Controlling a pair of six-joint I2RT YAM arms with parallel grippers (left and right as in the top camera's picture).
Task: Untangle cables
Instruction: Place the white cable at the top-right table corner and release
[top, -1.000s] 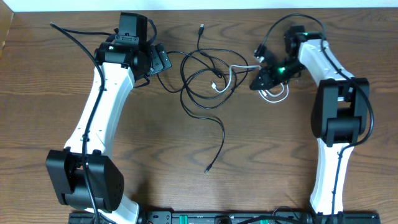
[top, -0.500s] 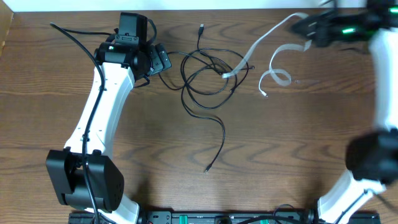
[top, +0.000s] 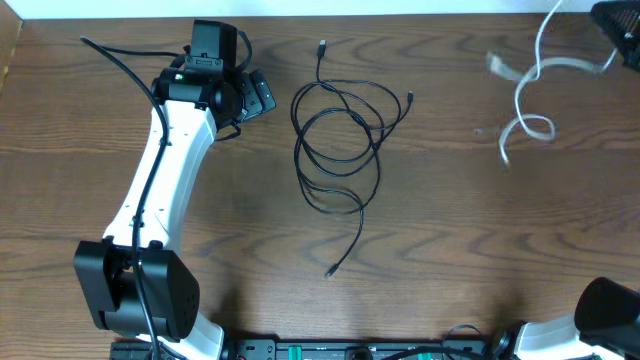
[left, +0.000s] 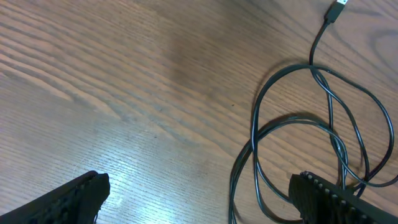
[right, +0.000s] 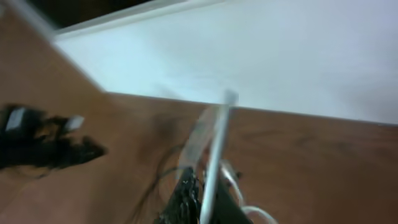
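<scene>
Your right gripper, cut off at the edge, pinches the blurred white cable trailing from it; your left gripper gapes wide beside the black cables.

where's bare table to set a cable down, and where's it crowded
Bare table between the black cable and the white cable, running down to the near edge; also left of the left arm. Crowded: the black cable's loops beside the left gripper.
</scene>
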